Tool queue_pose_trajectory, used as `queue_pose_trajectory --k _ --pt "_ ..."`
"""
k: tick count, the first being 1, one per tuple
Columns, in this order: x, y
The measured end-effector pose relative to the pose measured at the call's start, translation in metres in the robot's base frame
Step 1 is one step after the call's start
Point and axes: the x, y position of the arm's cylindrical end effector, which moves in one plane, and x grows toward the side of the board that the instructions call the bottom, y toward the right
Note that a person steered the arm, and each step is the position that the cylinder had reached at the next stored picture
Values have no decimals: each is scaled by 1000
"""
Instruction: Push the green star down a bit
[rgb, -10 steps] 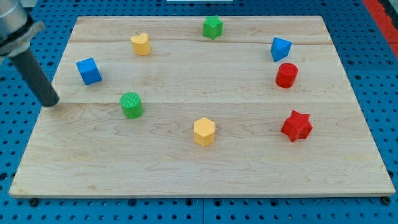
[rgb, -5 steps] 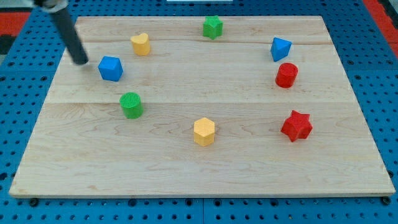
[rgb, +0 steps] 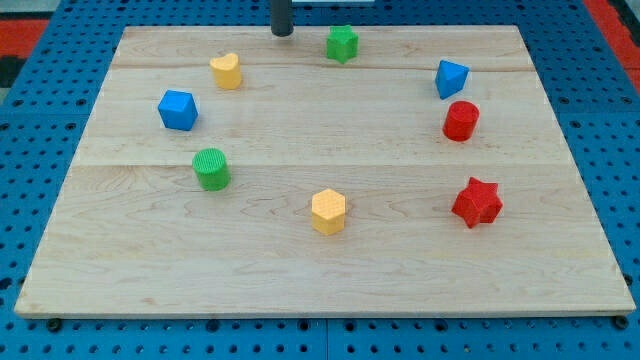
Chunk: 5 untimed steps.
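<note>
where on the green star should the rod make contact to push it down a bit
No grip here, only a push. Contact the green star on its side facing the view's top and drive toward the view's bottom. It sits near the board's top edge, with bare wood below it. My tip is now beside it on the view's left, apart from it, so it likely needs to circle behind first.

We count eight blocks on the board: two green, a star (rgb: 342, 43) and a cylinder (rgb: 211, 168); two yellow (rgb: 227, 71) (rgb: 328, 211); two blue (rgb: 177, 110) (rgb: 451, 78); two red, a cylinder (rgb: 461, 121) and a star (rgb: 477, 202).
</note>
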Motion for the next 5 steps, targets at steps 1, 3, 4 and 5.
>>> queue_pose_trajectory --k 1,3,4,5 --pt "-5 0" --pt "-2 47" --pt "-2 82" --pt "16 86"
